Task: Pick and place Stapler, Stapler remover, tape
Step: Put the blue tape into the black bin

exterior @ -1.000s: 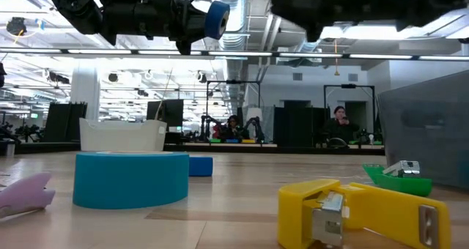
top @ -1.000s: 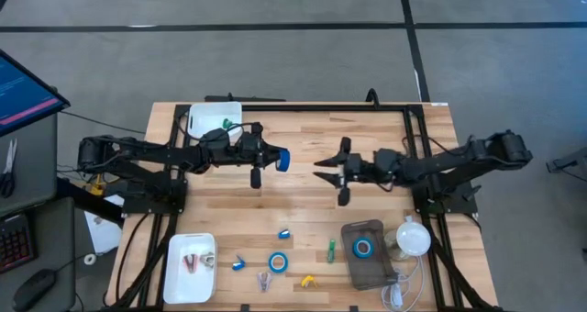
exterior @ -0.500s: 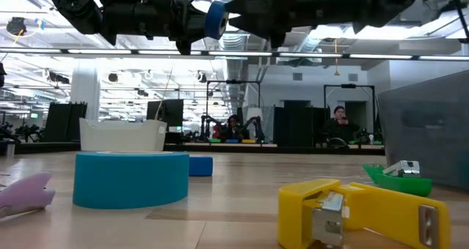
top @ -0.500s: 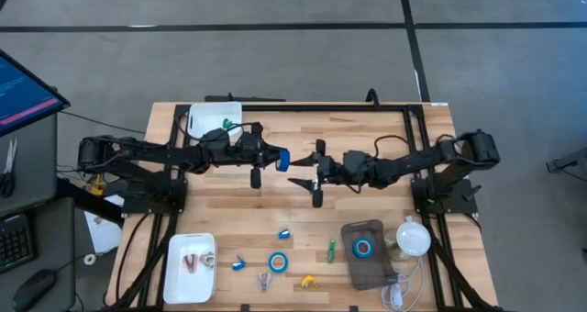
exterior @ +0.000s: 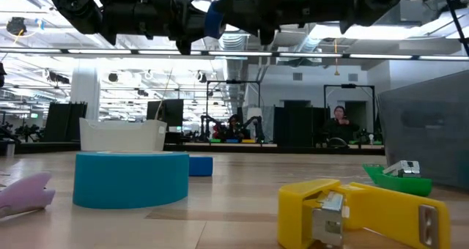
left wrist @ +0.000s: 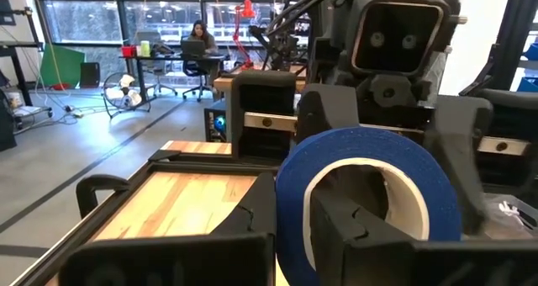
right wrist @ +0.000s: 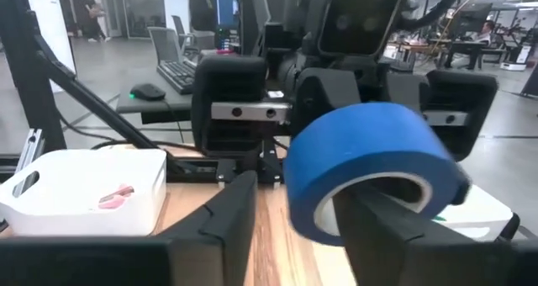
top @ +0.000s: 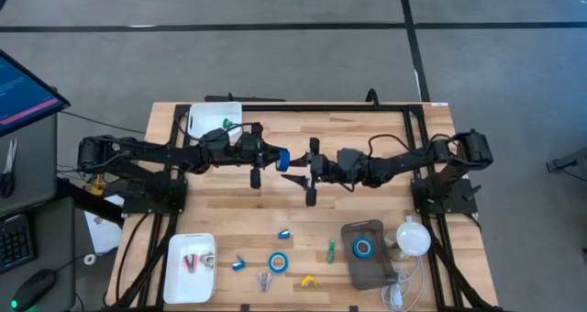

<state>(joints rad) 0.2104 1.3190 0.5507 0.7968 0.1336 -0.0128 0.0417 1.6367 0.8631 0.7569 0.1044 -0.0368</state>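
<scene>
Above the wooden table point(top: 367, 128), left gripper point(top: 278, 158) pinches 1 blue ring-shaped tape roll point(left wrist: 370, 193); right gripper point(top: 295, 172), fingers spread, flanks it

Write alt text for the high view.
Above a wooden table, the left claw holds a blue tape roll out to the open right claw, which nearly touches it. Small items and two more tape rolls lie near the front edge.

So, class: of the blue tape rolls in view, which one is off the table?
The tape roll held in the left hand, mid-air at the table's middle, facing the right hand. The others lie on the table and in the grey bin.
</scene>
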